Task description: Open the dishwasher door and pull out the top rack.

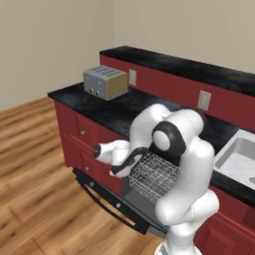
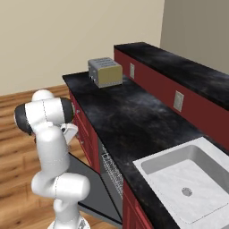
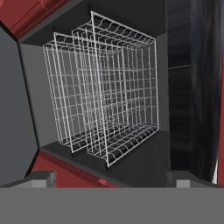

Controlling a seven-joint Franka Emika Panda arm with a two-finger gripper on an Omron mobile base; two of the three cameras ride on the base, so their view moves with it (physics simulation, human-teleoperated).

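We see the toaster (image 1: 105, 82) at ten o'clock on the counter (image 1: 114, 107), the door (image 1: 112, 199) dropped open at seven o'clock, our gripper (image 1: 130, 164) with jaws spread apart holding nothing, then the rack (image 1: 154, 174) pushed in beside it.

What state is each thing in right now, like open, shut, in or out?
dishwasher door: open, folded down flat.
top rack: inside the dishwasher opening.
gripper: open, holding nothing, facing the rack.
toaster: upright on the counter, nothing seen in its slots.
sink: empty.
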